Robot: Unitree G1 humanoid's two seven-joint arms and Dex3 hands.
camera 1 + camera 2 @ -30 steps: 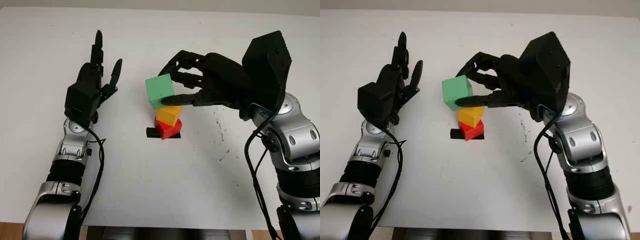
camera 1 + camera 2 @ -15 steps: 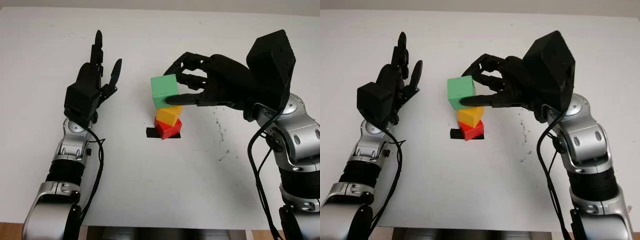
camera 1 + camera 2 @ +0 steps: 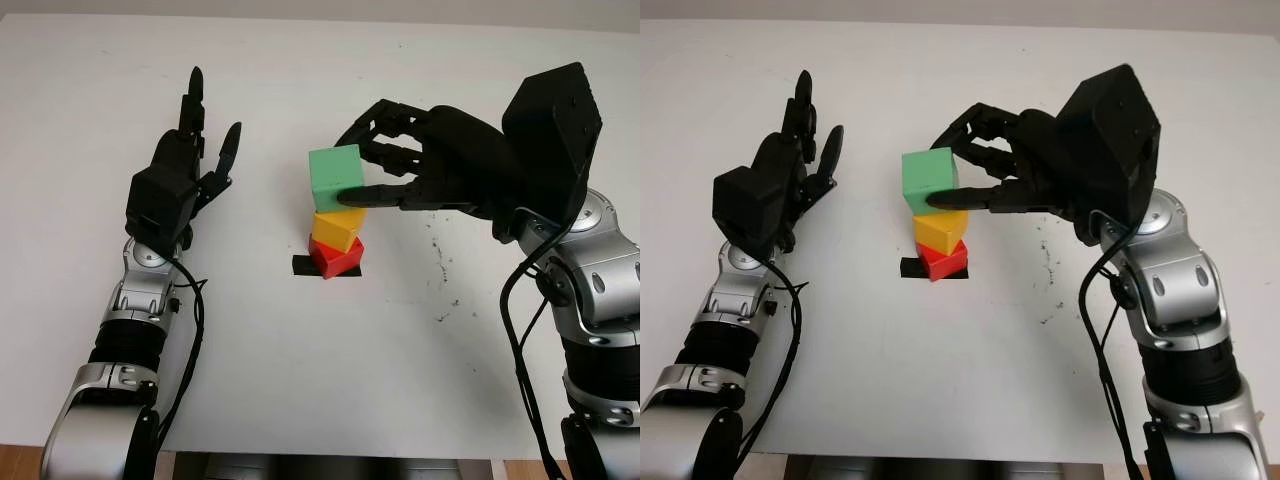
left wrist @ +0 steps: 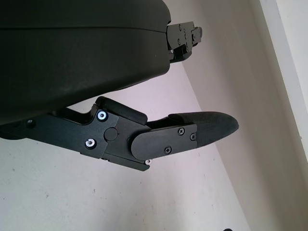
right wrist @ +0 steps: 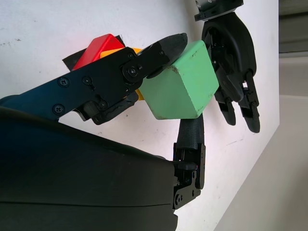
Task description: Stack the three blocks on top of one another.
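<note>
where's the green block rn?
Head views: green block near table centre, held in the right hand, directly above the yellow block, which sits on the red block.

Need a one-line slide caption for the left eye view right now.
Right robot hand holds green block over yellow block stacked on red block; left robot hand open alongside.

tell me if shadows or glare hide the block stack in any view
Left eye view: even light, no glare; green block, yellow block and red block read clearly. Right wrist view: the right hand holding the green block covers most of the two lower blocks.
</note>
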